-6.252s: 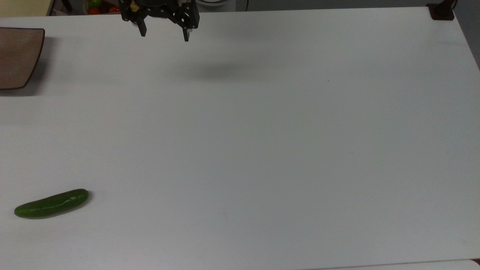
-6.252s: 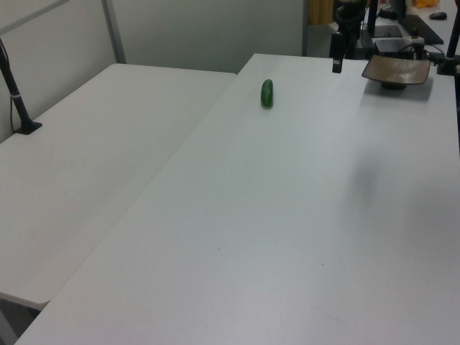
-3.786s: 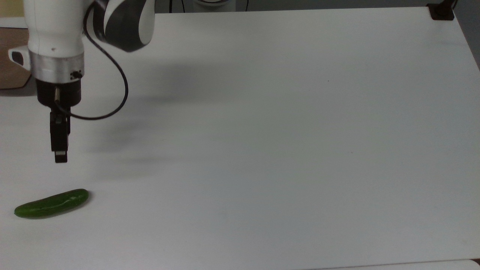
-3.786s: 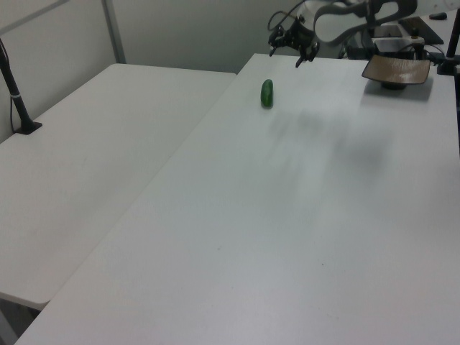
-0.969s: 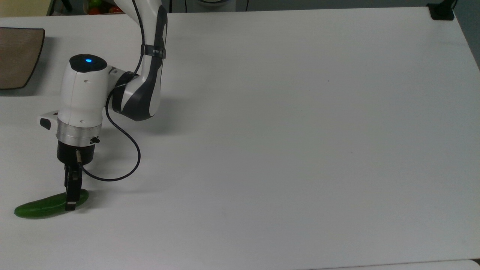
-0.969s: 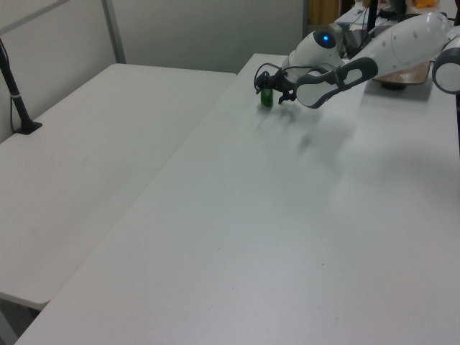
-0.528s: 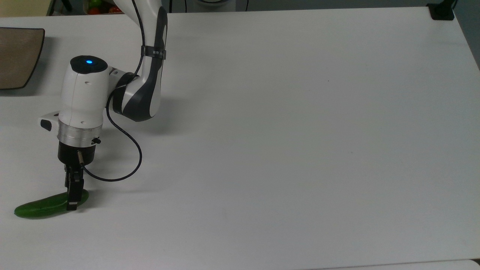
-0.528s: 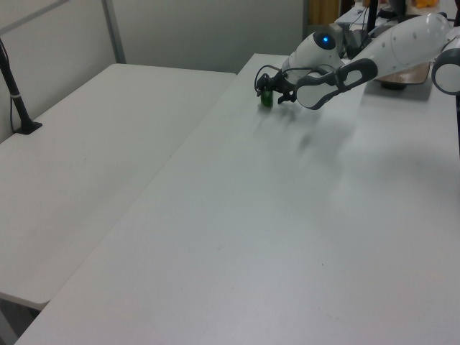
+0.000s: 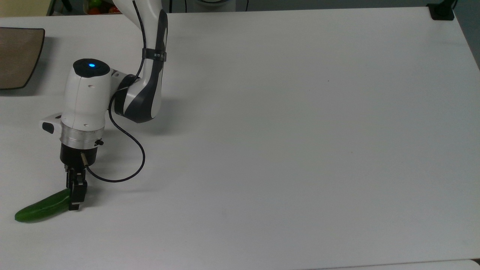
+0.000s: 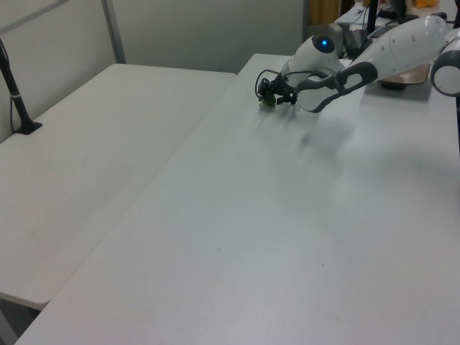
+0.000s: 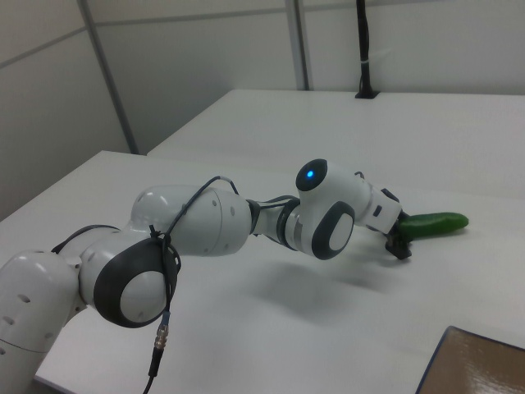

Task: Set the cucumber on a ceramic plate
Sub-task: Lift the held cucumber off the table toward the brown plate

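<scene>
In the top view, the arm reached down-left, its claw (image 9: 74, 198) closing on the cucumber's (image 9: 41, 210) right end on the tabletop (image 9: 285, 131); the plate (image 9: 17, 56) sat far up-left. In the right view, the arm stretched low, claw (image 11: 399, 243) closing on the cucumber (image 11: 433, 223).
</scene>
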